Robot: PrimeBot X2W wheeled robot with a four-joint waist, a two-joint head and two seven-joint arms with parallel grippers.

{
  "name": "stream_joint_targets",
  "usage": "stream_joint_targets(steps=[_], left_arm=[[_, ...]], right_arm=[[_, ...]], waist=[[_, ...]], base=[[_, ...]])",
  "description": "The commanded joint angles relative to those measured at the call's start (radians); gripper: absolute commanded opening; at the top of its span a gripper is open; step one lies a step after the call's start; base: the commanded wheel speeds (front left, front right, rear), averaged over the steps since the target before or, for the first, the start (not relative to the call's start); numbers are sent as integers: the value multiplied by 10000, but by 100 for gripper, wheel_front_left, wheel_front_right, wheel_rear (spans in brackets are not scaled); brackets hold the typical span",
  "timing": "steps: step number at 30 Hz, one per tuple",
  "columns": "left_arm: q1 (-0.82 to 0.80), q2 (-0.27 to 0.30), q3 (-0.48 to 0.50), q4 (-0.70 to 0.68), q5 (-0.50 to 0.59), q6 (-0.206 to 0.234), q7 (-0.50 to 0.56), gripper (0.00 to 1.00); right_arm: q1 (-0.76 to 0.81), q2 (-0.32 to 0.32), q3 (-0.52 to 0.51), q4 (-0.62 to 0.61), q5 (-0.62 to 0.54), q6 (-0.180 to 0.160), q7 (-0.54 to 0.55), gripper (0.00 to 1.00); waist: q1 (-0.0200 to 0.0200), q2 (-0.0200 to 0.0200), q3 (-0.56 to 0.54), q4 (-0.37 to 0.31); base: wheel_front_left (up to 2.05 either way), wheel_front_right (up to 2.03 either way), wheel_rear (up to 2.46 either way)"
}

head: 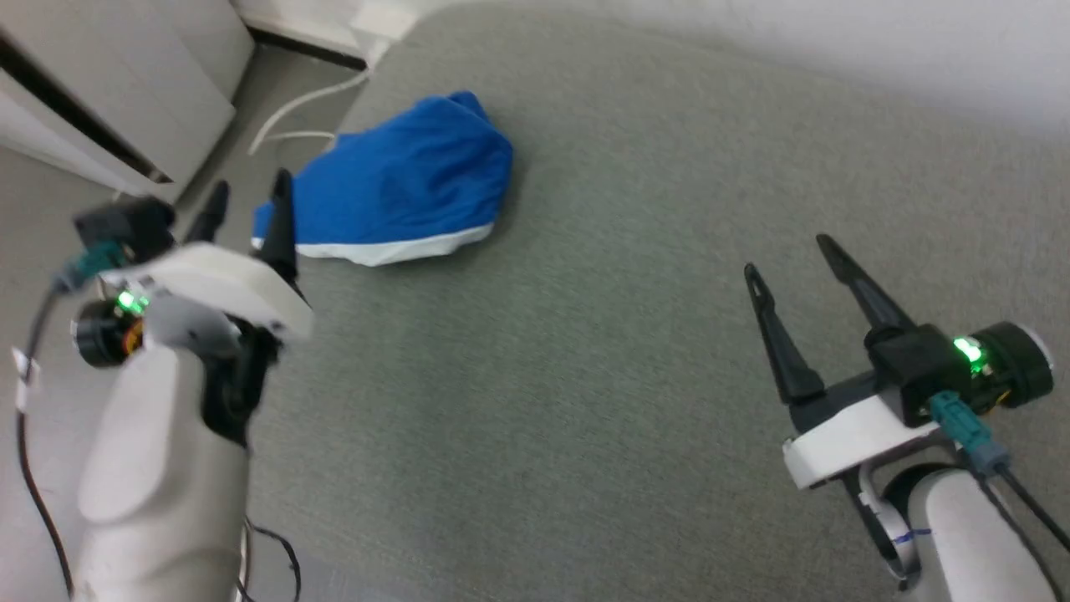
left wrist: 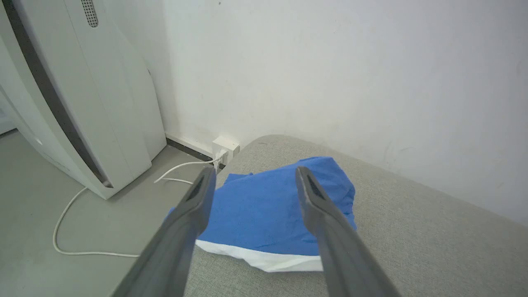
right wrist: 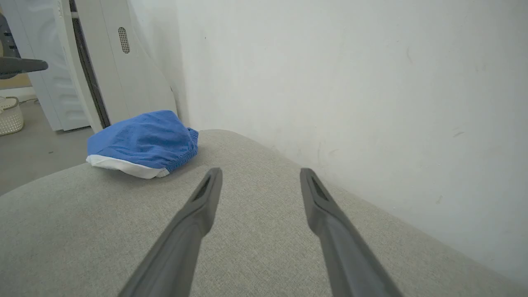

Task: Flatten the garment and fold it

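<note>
Shorts (head: 393, 180), royal blue, lie in a crumpled heap at the far left corner of the grey fabric-covered table (head: 585, 376) in the head view, with the white hem band facing me. I read the left gripper (head: 251, 184) as spread. Its dark fingers point at the heap's near-left edge, close to it, but they do not touch it. The right gripper (head: 787, 255) is also spread, over bare table well apart from the garment.

Left wrist view: the left gripper (left wrist: 255, 170) has its fingers wide apart, and the shorts (left wrist: 255, 206) sit framed between them, not pinched. The white hem (left wrist: 280, 260) runs along the near side. Off the table's edge, a white cable (left wrist: 66, 214) trails across the floor to a plug block (left wrist: 225, 146) at the wall, beside a tall white appliance (left wrist: 95, 103).

Right wrist view: the right gripper (right wrist: 260, 170) is spread and empty above the grey cloth. The shorts (right wrist: 140, 138) lie far off to the left at the table's corner, and the gathered waistband (right wrist: 185, 154) shows on their right side.
</note>
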Motion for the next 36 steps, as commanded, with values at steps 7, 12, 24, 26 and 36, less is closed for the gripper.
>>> stream_joint_targets(steps=[7, 12, 24, 26, 36], left_arm=[[-1641, 941, 504, 1394, -1244, -119, 2261, 100], [-1883, 1364, 934, 1716, -1857, 342, 3926, 100], [-694, 1856, 1123, 904, -2077, 1743, 6289, 52], [-501, 2064, 1063, 591, -1820, 1750, 6026, 0], [-680, 3162, 691, -966, 323, 1643, 2077, 0]], right_arm=[[-657, -230, -29, -193, 148, -19, -163, 100], [-828, -177, -82, -141, 228, -19, -355, 100], [-902, 84, -49, 693, 544, -19, -987, 100], [-810, 155, -72, 897, 624, -19, -1091, 100], [-99, 550, -368, 1748, 811, -19, -1469, 100]], waist=[[-3, 0, 2377, -2041], [-3, 0, 2860, -2701], [-3, 0, 2116, -3139], [-3, 0, 1629, -3110], [-3, 0, -1121, -3282]], base=[[0, 0, 0], [0, 0, 0], [0, 0, 0], [0, 0, 0], [0, 0, 0]])
